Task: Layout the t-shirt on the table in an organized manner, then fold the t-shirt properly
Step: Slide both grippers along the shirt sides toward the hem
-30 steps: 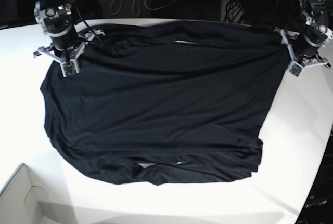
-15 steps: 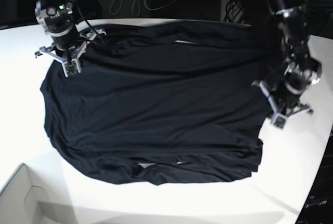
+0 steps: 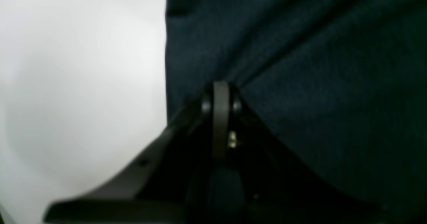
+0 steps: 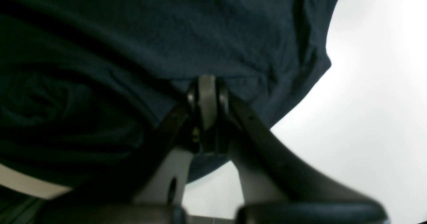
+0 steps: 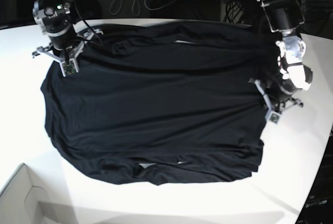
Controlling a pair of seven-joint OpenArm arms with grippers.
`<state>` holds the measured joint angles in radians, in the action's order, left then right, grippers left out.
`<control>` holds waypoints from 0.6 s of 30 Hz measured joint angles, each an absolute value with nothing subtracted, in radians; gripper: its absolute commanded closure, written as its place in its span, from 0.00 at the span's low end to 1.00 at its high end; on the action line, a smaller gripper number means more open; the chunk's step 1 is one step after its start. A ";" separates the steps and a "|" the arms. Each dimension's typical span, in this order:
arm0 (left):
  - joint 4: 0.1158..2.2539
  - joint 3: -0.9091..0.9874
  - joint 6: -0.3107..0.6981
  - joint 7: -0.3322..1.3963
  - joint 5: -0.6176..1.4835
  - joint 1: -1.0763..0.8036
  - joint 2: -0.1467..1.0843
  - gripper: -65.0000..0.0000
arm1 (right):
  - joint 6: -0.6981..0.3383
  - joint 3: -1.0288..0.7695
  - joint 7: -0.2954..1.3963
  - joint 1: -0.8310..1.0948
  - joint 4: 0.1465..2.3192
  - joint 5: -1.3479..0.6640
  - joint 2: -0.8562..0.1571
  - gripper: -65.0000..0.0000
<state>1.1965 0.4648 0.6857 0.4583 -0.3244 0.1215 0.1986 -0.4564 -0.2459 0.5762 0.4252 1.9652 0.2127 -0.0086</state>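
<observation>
Black fabric of the t-shirt (image 5: 156,109) lies spread over most of the white worktop (image 5: 291,172), its top edge along the far edge and its lower hem bunched toward the near side. The right gripper (image 5: 66,63) sits at the shirt's corner near the worktop's far left corner, fingers (image 4: 206,100) pressed together above the cloth. The left gripper (image 5: 273,112) rests at the shirt's side edge by the worktop's right edge, fingers (image 3: 221,107) pressed together against the fabric. A pale cardboard box (image 5: 21,198) sits at the near left corner.
</observation>
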 measured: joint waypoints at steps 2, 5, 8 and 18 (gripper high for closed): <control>1.230 0.507 0.688 0.481 -0.334 0.093 0.200 1.00 | -0.456 -0.245 0.576 0.424 1.965 0.213 -0.008 1.00; 1.248 0.537 0.688 0.486 -0.344 0.068 0.203 1.00 | -0.456 -0.244 0.580 0.398 1.964 0.213 -0.007 1.00; 1.252 0.539 0.686 0.489 -0.345 0.065 0.205 1.00 | -0.456 -0.239 0.574 0.385 1.951 0.213 -0.004 1.00; 1.274 0.536 0.688 0.524 -0.359 0.073 0.199 1.00 | -0.456 -0.239 0.580 0.369 1.950 0.213 -0.006 1.00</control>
<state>1.2736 0.5358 0.6884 0.5236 -0.3592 0.0731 0.1989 -0.4564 -0.2394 0.5800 0.3691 1.9503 0.2131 -0.0063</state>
